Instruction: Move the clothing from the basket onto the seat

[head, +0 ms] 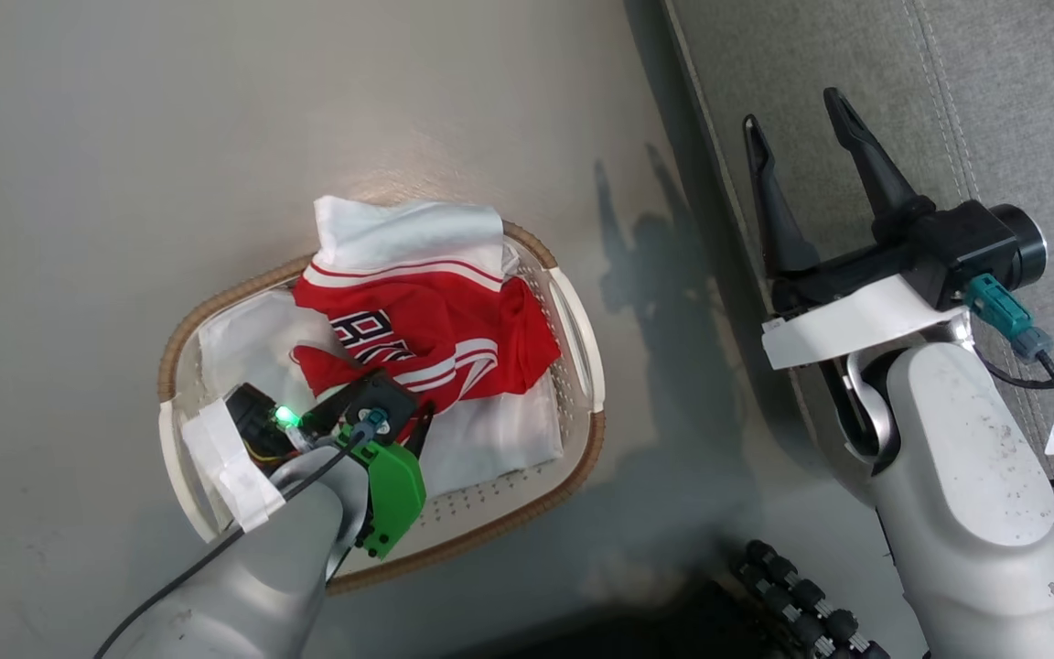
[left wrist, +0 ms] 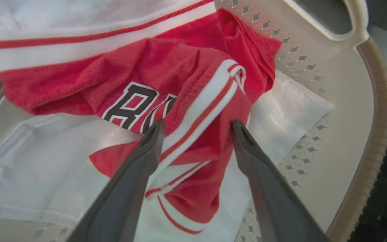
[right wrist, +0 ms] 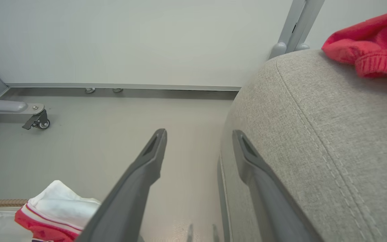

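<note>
A shiny red garment (head: 435, 325) with white stripes and black lettering lies bunched in the oval white basket (head: 582, 352) on the floor. My left gripper (head: 403, 416) reaches down into the basket, open, its fingers straddling a striped fold of the red garment (left wrist: 197, 111) above the white liner (left wrist: 45, 168). My right gripper (head: 797, 133) hovers open and empty at the edge of the grey seat (head: 1021, 101). In the right wrist view the gripper (right wrist: 198, 134) points along the seat's (right wrist: 314, 134) side, and another red garment (right wrist: 371, 47) lies on top of the seat.
Grey floor (head: 124, 137) surrounds the basket. A metal frame on a caster (right wrist: 37, 122) stands by the far wall, and a grey post (right wrist: 294, 27) rises behind the seat. Black ridged parts of my base (head: 792, 595) sit at the lower edge.
</note>
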Robot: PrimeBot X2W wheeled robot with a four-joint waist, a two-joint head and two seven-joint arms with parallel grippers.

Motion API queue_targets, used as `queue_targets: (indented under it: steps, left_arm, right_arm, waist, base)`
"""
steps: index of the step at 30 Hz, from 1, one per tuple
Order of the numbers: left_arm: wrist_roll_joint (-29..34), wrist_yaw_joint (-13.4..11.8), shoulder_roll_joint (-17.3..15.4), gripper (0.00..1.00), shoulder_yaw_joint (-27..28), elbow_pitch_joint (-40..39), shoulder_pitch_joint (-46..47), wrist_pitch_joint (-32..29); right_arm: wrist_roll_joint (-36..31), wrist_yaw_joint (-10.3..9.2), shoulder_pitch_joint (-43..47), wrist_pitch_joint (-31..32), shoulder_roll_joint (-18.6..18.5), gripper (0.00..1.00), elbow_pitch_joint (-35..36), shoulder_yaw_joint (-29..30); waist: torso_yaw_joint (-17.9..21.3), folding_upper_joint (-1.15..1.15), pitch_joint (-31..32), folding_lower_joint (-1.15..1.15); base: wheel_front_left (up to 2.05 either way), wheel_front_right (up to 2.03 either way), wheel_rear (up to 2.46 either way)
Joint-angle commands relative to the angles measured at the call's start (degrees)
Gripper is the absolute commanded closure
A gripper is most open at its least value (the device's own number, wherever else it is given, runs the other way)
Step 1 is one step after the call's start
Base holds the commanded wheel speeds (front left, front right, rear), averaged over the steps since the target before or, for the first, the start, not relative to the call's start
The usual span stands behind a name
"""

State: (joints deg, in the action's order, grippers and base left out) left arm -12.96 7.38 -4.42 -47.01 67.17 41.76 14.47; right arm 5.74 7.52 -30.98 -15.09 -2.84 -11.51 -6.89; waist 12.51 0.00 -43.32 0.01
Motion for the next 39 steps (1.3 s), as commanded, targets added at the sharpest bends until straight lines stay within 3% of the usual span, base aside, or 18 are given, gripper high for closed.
queue_targets:
  steps: [1,11,13,14,22,29,39]
  left_arm:
    - [-0.08,0.16,-0.78,0.0,0.0,0.63,1.62,0.29]
    - [-0.05,-0.3,-0.94,0.0,-0.66,4.04,5.09,-0.23]
    - [-0.28,-0.29,-0.78,0.73,-0.85,4.7,5.07,-1.12]
    - [-0.26,-0.29,-0.69,1.0,-1.03,4.87,5.01,-1.33]
    - [-0.7,-0.46,0.26,1.0,-2.09,5.27,2.96,-0.22]
    - [-1.51,-0.2,0.92,1.0,-2.88,2.2,-1.38,0.76]
    - [-1.34,-0.72,0.78,1.0,-2.09,-11.53,-9.56,0.75]
  right_arm:
    - [0.7,-0.06,-0.93,-0.11,-0.09,0.0,0.36,-0.35]
    - [1.83,-0.06,-2.27,-0.11,-0.12,0.0,0.74,-2.21]
    - [1.94,-0.06,-2.33,-0.11,-0.12,0.0,0.69,-2.39]
    - [1.93,-0.06,-2.32,-0.11,-0.12,0.0,0.64,-2.43]
    - [0.52,-0.06,-0.94,-0.11,-0.14,0.0,-0.7,-2.14]
    - [-0.94,-0.06,1.26,-0.12,-0.14,0.0,-2.08,-1.73]
    - [-3.9,-0.06,6.53,-0.11,-0.16,0.0,-4.58,0.48]
  waist:
    - [3.18,0.0,-4.47,-0.01]
    - [4.09,0.0,-6.91,-0.01]
    - [4.19,0.0,-6.95,-0.01]
    - [4.19,0.0,-6.92,-0.01]
    - [2.98,0.0,-4.56,-0.01]
    - [0.74,0.0,1.69,-0.01]
    - [-3.81,0.0,14.76,-0.01]
  base:
    - [0.0,0.0,0.0]
    - [0.0,0.0,0.0]
    - [0.0,0.0,0.0]
    - [0.0,0.0,0.0]
    - [0.0,0.0,0.0]
    - [0.0,0.0,0.0]
    - [0.0,0.0,0.0]
